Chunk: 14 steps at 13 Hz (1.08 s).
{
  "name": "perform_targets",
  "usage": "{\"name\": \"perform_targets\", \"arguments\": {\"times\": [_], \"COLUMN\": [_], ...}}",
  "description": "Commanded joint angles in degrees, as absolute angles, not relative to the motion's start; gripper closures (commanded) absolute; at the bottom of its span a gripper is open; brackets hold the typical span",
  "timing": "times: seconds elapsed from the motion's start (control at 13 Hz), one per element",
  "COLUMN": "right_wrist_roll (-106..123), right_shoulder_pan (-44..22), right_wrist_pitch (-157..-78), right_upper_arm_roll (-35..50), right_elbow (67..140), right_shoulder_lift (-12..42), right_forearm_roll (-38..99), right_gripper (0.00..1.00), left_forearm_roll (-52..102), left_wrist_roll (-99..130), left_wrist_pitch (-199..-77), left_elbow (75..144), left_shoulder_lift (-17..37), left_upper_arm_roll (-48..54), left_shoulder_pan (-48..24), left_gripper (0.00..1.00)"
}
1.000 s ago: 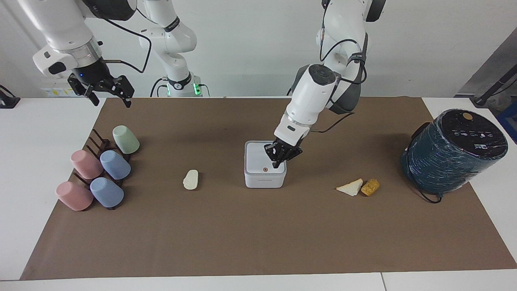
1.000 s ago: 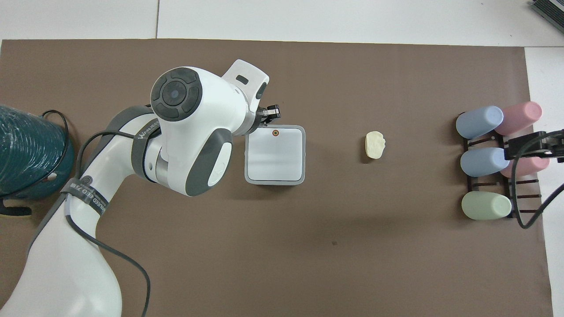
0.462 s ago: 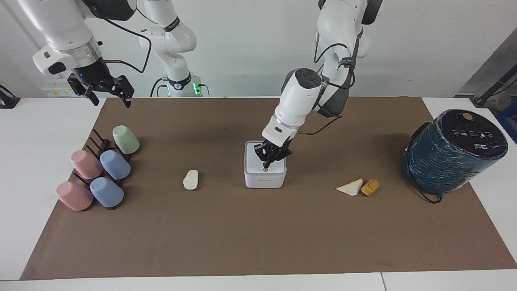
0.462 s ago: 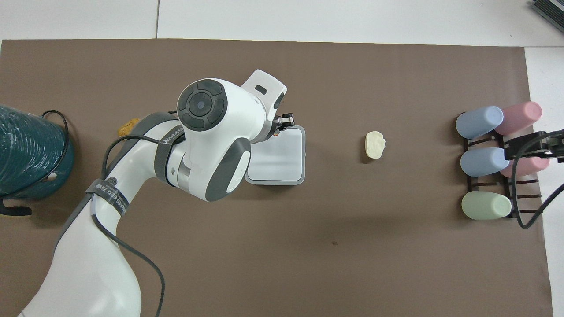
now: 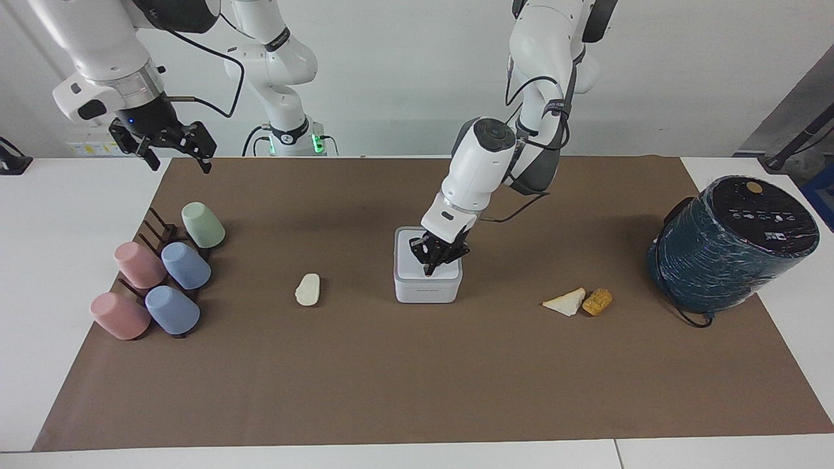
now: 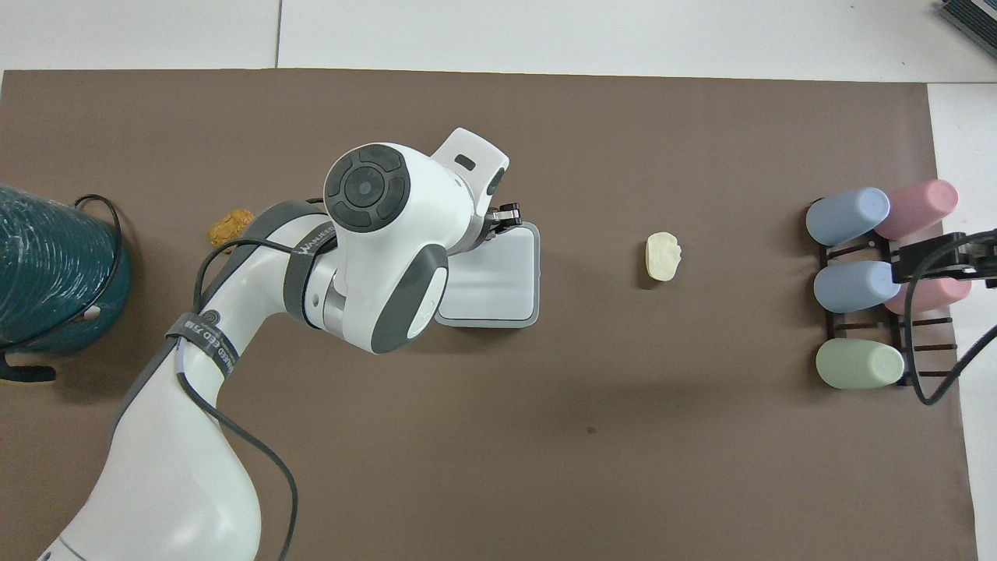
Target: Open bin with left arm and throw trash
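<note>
One bin point(image 5: 427, 281), three trash scraps point(image 5: 307, 289), left fingers point(image 5: 428, 270) closed on lid, right fingers point(image 5: 177, 160) spread.

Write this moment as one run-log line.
left tool: shut, tip on bin lid button | lid: closed | right tool: open, waiting over table edge | trash: three scraps on mat

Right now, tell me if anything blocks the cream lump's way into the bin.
The bin's own lid is the obstacle: it lies shut. The left tool, shut, rests its tip on the lid where the button sits. Between the cream lump and the bin only bare brown mat shows. The right tool waits, open, over the mat's edge.
</note>
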<state>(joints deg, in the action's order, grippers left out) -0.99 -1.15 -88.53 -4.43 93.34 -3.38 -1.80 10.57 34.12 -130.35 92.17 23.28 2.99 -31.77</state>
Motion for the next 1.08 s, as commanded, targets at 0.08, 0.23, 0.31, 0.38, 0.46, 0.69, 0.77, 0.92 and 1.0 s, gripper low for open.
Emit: {"name": "perform_targets", "arguments": {"times": [0.08,0.23,0.31,0.38,0.46,0.69,0.77,0.92,1.0], "right_wrist_roll": [-1.8,-1.8,-1.8,-1.8,-1.8,-1.8,-1.8,-1.8,-1.8], "right_shoulder_pan": [-0.9,-0.9,-0.9,-0.9,-0.8,-0.9,-0.8,-0.8,-0.8], "right_wrist_pitch": [-88.7,-88.7,-88.7,-88.7,-88.7,-88.7,-88.7,-88.7,-88.7], "right_upper_arm_roll": [-4.1,-4.1,-4.1,-4.1,-4.1,-4.1,-4.2,-4.1,-4.1], "right_elbow": [94.7,94.7,94.7,94.7,94.7,94.7,94.7,94.7,94.7], "right_shoulder_lift": [-4.6,-4.6,-4.6,-4.6,-4.7,-4.7,-4.7,-4.6,-4.6], "right_forearm_roll": [-2.2,-2.2,-2.2,-2.2,-2.2,-2.2,-2.2,-2.2,-2.2], "right_gripper": [0.00,0.00,0.00,0.00,0.00,0.00,0.00,0.00,0.00], "left_forearm_roll": [11.1,11.1,11.1,11.1,11.0,11.1,11.1,11.0,10.9], "left_wrist_roll": [34.6,34.6,34.6,34.5,34.5,34.5,34.5,34.5,34.5], "left_wrist_pitch": [-134.9,-134.9,-135.0,-134.6,-133.2,-124.8,-123.0,-119.0,-116.3], "left_elbow": [95.7,96.2,96.6,96.3,95.4,89.0,88.3,87.5,86.7], "left_shoulder_lift": [23.5,23.5,23.4,23.4,23.4,23.3,22.8,21.8,21.1], "left_upper_arm_roll": [2.0,2.0,2.0,2.0,2.0,1.8,1.6,1.4,1.4], "left_shoulder_pan": [-33.8,-33.8,-33.8,-33.8,-33.6,-32.5,-32.5,-32.5,-32.0], "left_gripper": [1.00,1.00,1.00,1.00,1.00,1.00,1.00,1.00,1.00]}}
